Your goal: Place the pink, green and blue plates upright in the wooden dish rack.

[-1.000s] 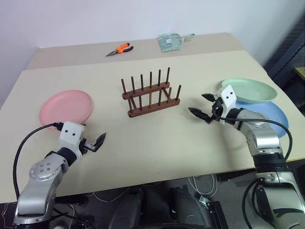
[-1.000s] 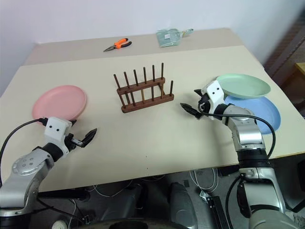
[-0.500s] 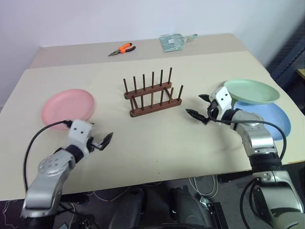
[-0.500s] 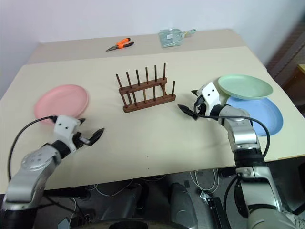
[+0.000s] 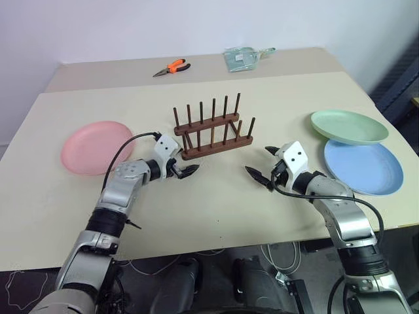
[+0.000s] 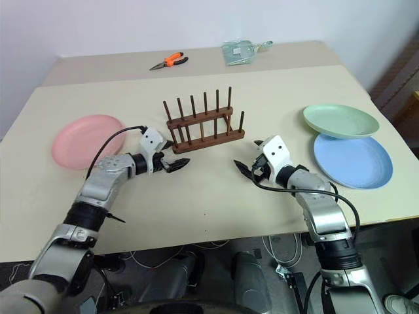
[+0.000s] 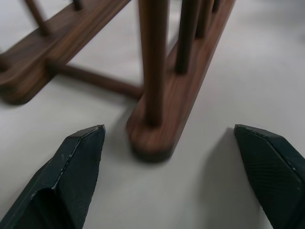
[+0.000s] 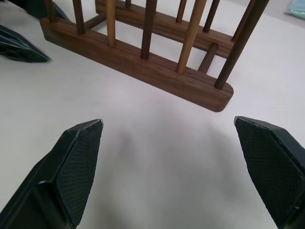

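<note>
The wooden dish rack (image 5: 213,127) stands empty at the table's middle. A pink plate (image 5: 97,147) lies flat to its left. On the right, a green plate (image 5: 348,127) rests partly on a blue plate (image 5: 363,166). My left gripper (image 5: 183,170) is open, low at the rack's near left corner. In the left wrist view the end of the rack's near rail (image 7: 152,136) sits between its fingers (image 7: 78,160), apart from both. My right gripper (image 5: 260,163) is open and empty, in front of the rack's right end (image 8: 209,95) with a gap of bare table.
Orange-handled pliers (image 5: 171,66) and a clear packet (image 5: 243,57) lie at the back of the table. The table's (image 5: 216,216) front edge runs close below both arms. Open surface lies between the two grippers.
My left arm swung forward and right, from beside the pink plate to the rack's left end. My right gripper drew back a little towards me, away from the green plate.
</note>
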